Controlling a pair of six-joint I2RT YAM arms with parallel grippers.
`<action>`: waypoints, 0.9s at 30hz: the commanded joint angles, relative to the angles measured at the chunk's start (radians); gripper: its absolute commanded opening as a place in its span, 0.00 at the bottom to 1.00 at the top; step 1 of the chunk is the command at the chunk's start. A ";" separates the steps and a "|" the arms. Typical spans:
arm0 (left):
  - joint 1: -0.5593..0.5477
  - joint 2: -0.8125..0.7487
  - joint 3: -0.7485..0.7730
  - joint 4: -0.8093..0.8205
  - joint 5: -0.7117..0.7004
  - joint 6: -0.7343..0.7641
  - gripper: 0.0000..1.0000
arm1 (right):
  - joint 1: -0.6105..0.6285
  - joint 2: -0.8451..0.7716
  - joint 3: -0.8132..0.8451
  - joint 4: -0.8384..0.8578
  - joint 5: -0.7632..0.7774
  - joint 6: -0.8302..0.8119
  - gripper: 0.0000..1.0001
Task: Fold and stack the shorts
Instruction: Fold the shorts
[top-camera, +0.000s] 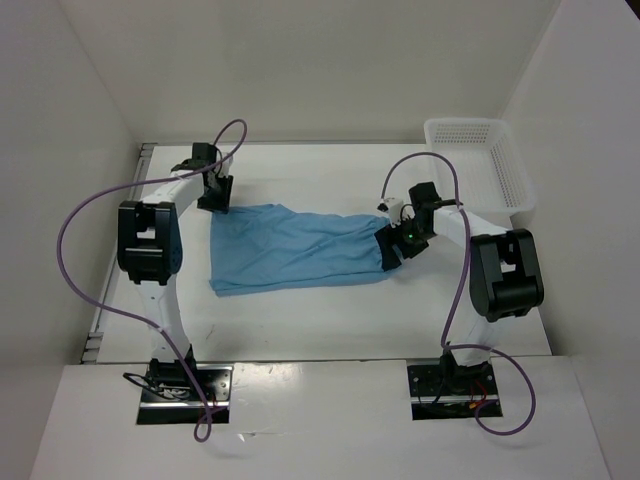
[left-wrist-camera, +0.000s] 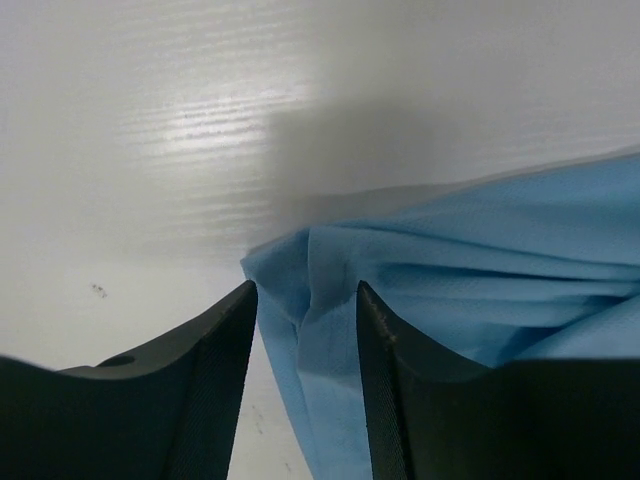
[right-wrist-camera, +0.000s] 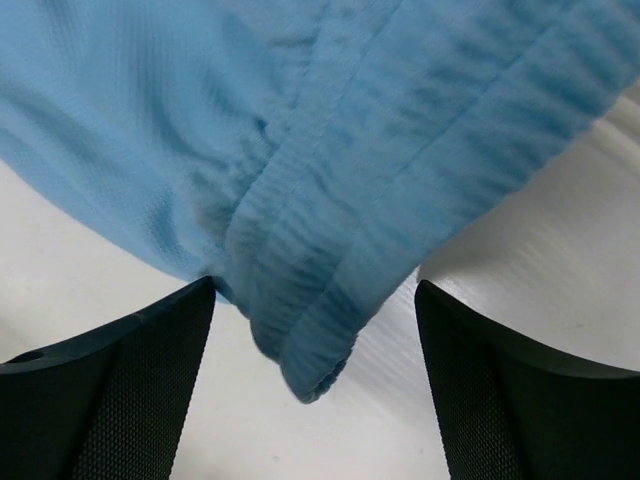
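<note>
The light sky-blue shorts (top-camera: 295, 248) lie spread out flat in the middle of the white table. My left gripper (top-camera: 214, 200) is at their far left corner. In the left wrist view its jaws (left-wrist-camera: 306, 290) stand apart around a bunched corner of the shorts (left-wrist-camera: 480, 270), with bare table showing beside the fabric. My right gripper (top-camera: 388, 252) is at the right end. In the right wrist view it (right-wrist-camera: 315, 285) is wide open, with the gathered elastic waistband corner (right-wrist-camera: 330, 300) hanging between the fingers and touching the left one's tip. No drawstring shows.
A white plastic mesh basket (top-camera: 463, 124) stands at the back right corner of the table. White walls close in the table at the back and on both sides. Purple cables loop from both arms.
</note>
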 joint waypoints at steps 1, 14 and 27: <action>0.002 -0.101 -0.018 -0.026 -0.018 0.004 0.52 | 0.001 -0.064 0.032 -0.070 -0.055 -0.052 0.88; 0.024 -0.259 -0.248 -0.187 0.112 0.004 0.55 | 0.010 -0.012 -0.021 0.049 0.028 0.070 0.73; 0.024 -0.226 -0.334 -0.186 0.160 0.004 0.56 | 0.122 0.026 -0.061 0.157 0.149 0.111 0.17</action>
